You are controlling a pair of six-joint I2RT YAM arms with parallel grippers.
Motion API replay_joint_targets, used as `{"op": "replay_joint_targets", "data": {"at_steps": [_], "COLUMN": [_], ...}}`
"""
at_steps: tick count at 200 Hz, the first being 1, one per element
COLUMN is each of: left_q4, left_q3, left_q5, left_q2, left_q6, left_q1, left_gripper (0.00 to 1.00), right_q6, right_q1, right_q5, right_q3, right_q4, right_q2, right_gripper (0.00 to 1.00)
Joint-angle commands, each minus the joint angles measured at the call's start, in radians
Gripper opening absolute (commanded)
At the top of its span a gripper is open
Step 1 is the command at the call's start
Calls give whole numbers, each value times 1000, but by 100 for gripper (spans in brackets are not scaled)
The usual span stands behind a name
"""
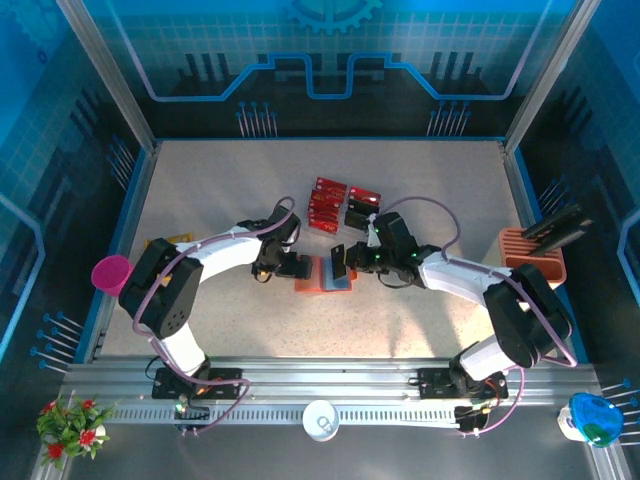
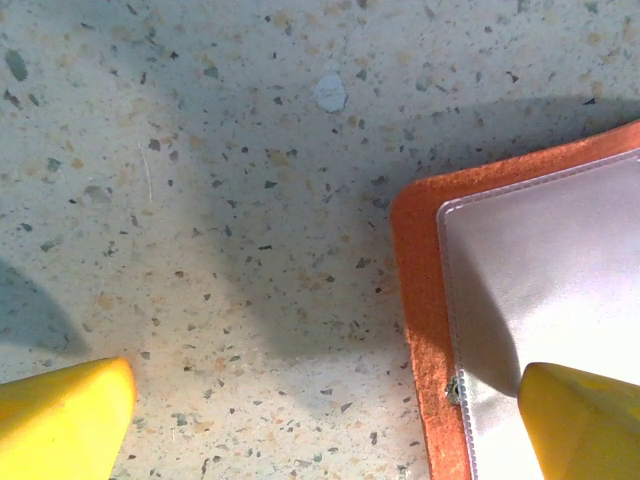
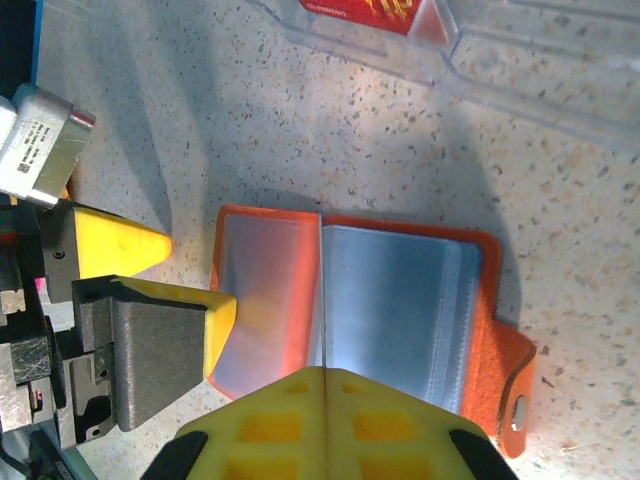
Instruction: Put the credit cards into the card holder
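In the right wrist view, the right gripper (image 3: 325,388) is sitting closest to us, at the bottom. Its two yellow fingers are squeezing shut on a dark card (image 3: 322,300). We are seeing the card from its thin edge, like a line. It is standing up over the middle fold of the card holder (image 3: 400,300), which is lying open on the table (image 3: 150,120). I cannot tell if the card's far edge is touching a pocket. The left gripper (image 3: 195,275) is waiting at the left with its fingers apart, and one finger is reaching the left flap. A clear tray (image 3: 530,75) is lying behind.

In the left wrist view, the left gripper (image 2: 325,425) is holding its fingers wide apart and gripping nothing. One finger is hanging over the bare table. The other is hanging over the shiny pocket of the card holder (image 2: 540,260).

In the top view, the card holder (image 1: 322,280) is lying in the middle of the table, between the two grippers. More red cards (image 1: 326,200) are waiting farther back.

I think the robot is trying to slip this card into a pocket. Next, the card's edge needs lining up with the pocket's mouth. Then it needs sliding in gently while the other gripper is keeping the holder from moving.
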Motion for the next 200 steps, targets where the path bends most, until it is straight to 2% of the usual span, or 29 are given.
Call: {"op": "replay_joint_targets", "data": {"at_steps": [1,31,67,200], "left_q4": [-25,-32,-36,-33], "left_q3": [-19,-22,-25,-28], "left_q5": [-20,-30,-34,-25], "left_q2": [-23,-18,-13,-4], "left_q6": [13,14,19,21], "left_q1": [0,0,1,1], "left_gripper": [99,99,99,99], "right_q6": [117,174,219,243], "right_q1": [22,38,47,61], "right_q5": [2,25,32,12], "right_q3": [-43,-99,-129,-146], "right_q4": [175,310,392,480], "right_q2": [-13,7,50,168], "right_gripper": [0,0,0,0]}}
